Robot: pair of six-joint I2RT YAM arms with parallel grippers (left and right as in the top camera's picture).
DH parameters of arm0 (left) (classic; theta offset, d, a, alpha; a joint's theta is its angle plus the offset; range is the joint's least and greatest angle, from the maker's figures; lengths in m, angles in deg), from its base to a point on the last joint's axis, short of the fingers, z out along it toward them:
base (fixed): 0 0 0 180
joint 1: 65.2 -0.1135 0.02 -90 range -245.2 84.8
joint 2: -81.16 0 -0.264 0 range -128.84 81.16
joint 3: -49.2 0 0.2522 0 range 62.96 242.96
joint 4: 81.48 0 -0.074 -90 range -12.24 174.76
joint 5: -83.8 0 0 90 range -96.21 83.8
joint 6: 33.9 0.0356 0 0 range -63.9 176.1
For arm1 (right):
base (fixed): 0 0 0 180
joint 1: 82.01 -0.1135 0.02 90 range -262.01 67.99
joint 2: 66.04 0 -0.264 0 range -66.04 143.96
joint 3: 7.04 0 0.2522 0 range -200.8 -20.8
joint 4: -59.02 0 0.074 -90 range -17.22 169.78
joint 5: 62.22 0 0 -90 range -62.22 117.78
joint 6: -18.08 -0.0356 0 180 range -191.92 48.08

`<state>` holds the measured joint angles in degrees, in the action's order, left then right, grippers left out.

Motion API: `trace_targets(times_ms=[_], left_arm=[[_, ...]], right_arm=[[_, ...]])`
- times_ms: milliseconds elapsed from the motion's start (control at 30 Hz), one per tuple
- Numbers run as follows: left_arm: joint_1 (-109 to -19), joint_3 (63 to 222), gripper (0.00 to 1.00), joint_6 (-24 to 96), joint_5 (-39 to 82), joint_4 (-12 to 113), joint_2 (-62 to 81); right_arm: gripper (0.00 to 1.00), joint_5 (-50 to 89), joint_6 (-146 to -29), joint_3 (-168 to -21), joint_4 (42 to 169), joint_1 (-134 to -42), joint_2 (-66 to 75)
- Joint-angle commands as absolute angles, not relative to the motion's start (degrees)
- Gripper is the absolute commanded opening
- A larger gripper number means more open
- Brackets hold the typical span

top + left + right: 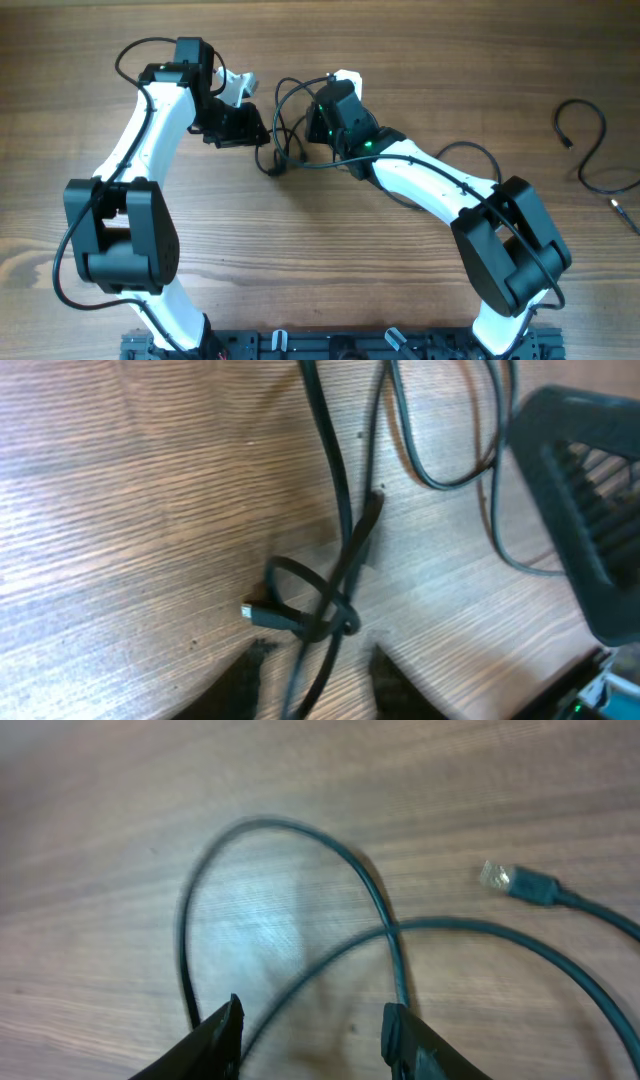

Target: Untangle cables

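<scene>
The cables (283,140) lie in a tangle on the wooden table between my two grippers. In the left wrist view thin black cords cross in a small knot (333,616), with a plug end (252,611) sticking out to the left. Two strands run down from the knot between the spread fingers of my left gripper (320,678), which is open. My right gripper (312,1025) is open too, low over a curved loop of cable (300,840). One strand passes between its fingers, unpinched. A plug (522,885) lies to the right.
Another black cable (592,150) lies in a loose curl at the table's far right. The right arm's dark body (580,510) fills the right side of the left wrist view, close to the knot.
</scene>
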<state>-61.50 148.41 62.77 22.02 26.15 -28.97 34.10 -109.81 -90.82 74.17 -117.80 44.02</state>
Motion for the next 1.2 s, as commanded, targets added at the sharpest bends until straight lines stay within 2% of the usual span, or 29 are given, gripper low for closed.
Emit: trace_targets(times_ms=[0, 100, 200, 267, 367, 467, 733, 967, 1167], left_arm=[[-61.69, 148.26, 0.60, 57.99, 17.48, 26.89, -28.53], [-61.69, 148.26, 0.55, 53.16, 13.63, 27.62, -28.53], [-61.74, 148.26, 0.57, 49.03, 10.48, 28.10, -28.53], [-61.87, 148.26, 0.58, 45.84, 8.41, 28.45, -28.53], [-62.57, 148.26, 0.61, 41.38, 6.20, 28.84, -28.55], [-63.99, 148.26, 0.62, 38.62, 5.94, 29.21, -29.67], [-64.99, 148.26, 0.71, 39.37, 11.66, 30.00, -35.48], [-64.99, 148.26, 0.64, 39.34, 16.62, 30.55, -36.75], [-64.99, 148.26, 0.63, 39.32, 19.79, 31.18, -37.86]], right_arm=[[0.50, 30.80, -109.11, -91.56, 71.09, -117.54, 45.31], [0.48, 23.48, -105.61, -91.58, 67.72, -117.54, 45.31], [0.37, 18.39, -105.87, -92.85, 67.63, -117.24, 45.31], [0.37, 16.82, -106.61, -94.75, 70.04, -116.75, 45.31], [0.38, 14.96, -105.50, -98.77, 75.48, -115.60, 45.31], [0.45, 13.71, -103.05, -99.45, 75.87, -115.14, 45.33], [0.48, 13.60, -102.09, -99.43, 75.85, -115.81, 49.12], [0.50, 7.64, -102.07, -99.43, 76.27, -115.97, 53.55], [0.50, 7.09, -102.07, -99.06, 77.93, -115.97, 54.51]])
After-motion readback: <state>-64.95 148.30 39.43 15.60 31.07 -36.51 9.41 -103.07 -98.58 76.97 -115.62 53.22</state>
